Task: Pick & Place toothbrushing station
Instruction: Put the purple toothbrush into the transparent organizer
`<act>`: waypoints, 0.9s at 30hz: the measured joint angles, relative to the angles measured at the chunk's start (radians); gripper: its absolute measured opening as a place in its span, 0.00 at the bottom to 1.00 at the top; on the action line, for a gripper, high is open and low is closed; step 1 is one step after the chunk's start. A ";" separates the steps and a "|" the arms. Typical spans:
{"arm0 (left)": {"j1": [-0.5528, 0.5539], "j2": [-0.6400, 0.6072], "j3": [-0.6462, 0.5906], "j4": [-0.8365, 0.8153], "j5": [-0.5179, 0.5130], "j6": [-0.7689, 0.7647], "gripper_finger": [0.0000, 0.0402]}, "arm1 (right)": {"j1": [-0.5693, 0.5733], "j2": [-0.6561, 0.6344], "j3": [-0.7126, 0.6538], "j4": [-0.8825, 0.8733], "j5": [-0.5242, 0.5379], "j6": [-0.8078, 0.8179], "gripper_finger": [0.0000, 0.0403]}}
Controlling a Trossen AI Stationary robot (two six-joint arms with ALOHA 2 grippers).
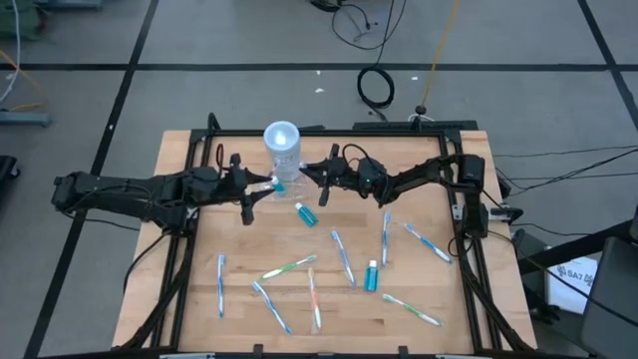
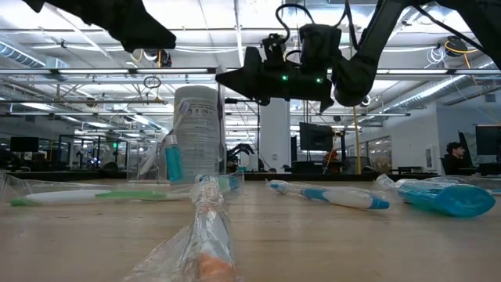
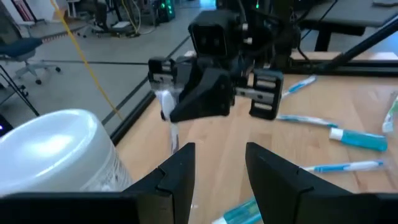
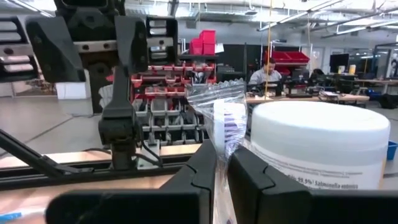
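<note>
The toothbrushing station stands at the table's far middle. It is a tall white cylinder with a pale round top (image 1: 282, 138) and a low clear tray part (image 1: 285, 182) that holds a teal tube (image 2: 172, 160). The cylinder also shows in the low view (image 2: 198, 129). My right gripper (image 1: 307, 179) is just right of the station, shut on a thin thing in a clear wrapper (image 4: 219, 118). My left gripper (image 1: 261, 187) is just left of the station, open and empty (image 3: 219, 177). The two grippers face each other. My right gripper pinches the clear-wrapped thin thing between its two fingers (image 4: 205, 168), which lie across it. The wrapper's upper end (image 4: 217, 99) stands above the fingers beside the cylinder's white top (image 4: 323, 143). Its lower part hangs below them (image 3: 171, 134). Its lower end is hidden.
Several wrapped toothbrushes (image 1: 342, 256) and teal tubes (image 1: 372, 276) lie scattered over the near half of the wooden table. One tube (image 1: 306, 213) lies just near of the station. A wrapped brush (image 2: 207, 227) lies close to the low camera. A dark frame (image 1: 469, 214) borders the table.
</note>
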 joint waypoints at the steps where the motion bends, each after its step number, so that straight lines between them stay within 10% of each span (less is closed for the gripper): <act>1: 0.000 0.000 0.000 0.000 0.000 -0.006 0.37 | 0.000 0.000 0.000 -0.002 0.000 -0.001 0.04; 27: 0.000 0.000 0.000 -0.002 0.000 0.018 0.37 | -0.005 0.000 0.000 -0.080 0.048 -0.060 0.05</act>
